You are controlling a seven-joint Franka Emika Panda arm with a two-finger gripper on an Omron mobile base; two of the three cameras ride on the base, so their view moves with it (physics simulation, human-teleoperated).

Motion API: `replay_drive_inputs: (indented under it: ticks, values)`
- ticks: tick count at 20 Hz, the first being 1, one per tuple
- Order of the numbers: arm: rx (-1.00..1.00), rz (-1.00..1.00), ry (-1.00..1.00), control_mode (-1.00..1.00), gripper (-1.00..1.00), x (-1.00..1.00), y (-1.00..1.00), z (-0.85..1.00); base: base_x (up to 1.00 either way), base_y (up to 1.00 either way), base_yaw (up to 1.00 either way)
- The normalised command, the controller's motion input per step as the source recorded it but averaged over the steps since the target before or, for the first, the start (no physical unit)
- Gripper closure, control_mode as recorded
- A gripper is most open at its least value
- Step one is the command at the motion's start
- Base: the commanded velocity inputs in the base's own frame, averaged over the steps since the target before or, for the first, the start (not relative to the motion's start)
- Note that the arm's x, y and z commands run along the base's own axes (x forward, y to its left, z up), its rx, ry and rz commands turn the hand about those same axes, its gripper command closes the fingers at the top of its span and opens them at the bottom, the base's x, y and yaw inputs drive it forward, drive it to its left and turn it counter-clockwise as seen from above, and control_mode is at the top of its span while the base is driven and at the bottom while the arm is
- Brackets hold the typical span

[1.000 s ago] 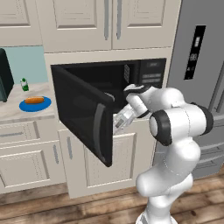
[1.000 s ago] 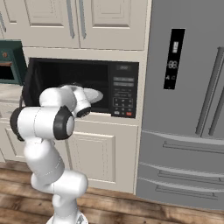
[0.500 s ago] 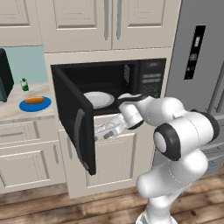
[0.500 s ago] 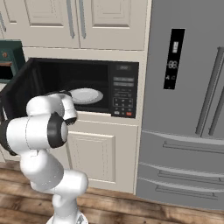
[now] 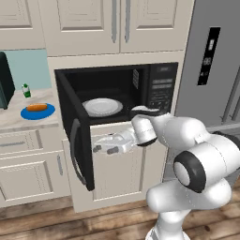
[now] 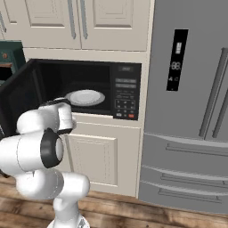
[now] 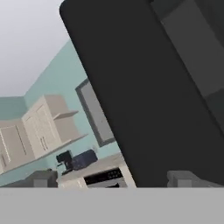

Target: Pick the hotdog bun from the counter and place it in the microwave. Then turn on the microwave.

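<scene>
The hotdog bun (image 5: 36, 107) lies on a round blue plate (image 5: 37, 112) on the counter (image 5: 18, 124), left of the microwave (image 5: 159, 89). The microwave's door (image 5: 75, 136) hangs wide open to the left, and a white plate (image 5: 101, 107) sits inside. My gripper (image 5: 99, 149) is stretched out low in front of the cavity, right by the door's inner face, open and holding nothing. In the hand view the dark door (image 7: 144, 87) crosses the picture, with my fingertips (image 7: 43, 177) spread wide at the bottom. From the right base view the microwave (image 6: 127, 95) shows its button panel.
A small green bottle (image 5: 26, 90) and a dark green appliance (image 5: 3, 86) stand on the counter behind the blue plate. A tall steel fridge (image 6: 191, 111) stands to the right of the microwave. Cream cabinets run above and below.
The arm has swung down and to the left. The microwave door has opened wider with it, and the white plate inside now shows. The gripper stays open.
</scene>
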Motion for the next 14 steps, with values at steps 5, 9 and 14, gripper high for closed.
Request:
replay_drive_inputs:
  ticks: [5, 9, 14]
  values:
    - [-0.08, -0.38, -0.01, -1.00, -1.00, 0.14, -0.84, 0.58, 0.00, 0.00, 0.00]
    - [-0.10, -0.43, 0.00, -1.00, -1.00, 0.16, -0.81, 0.49, 0.00, 0.00, 0.00]
    - [-0.23, -0.43, 0.00, -1.00, -1.00, 0.28, -0.56, 0.51, 0.00, 0.00, 0.00]
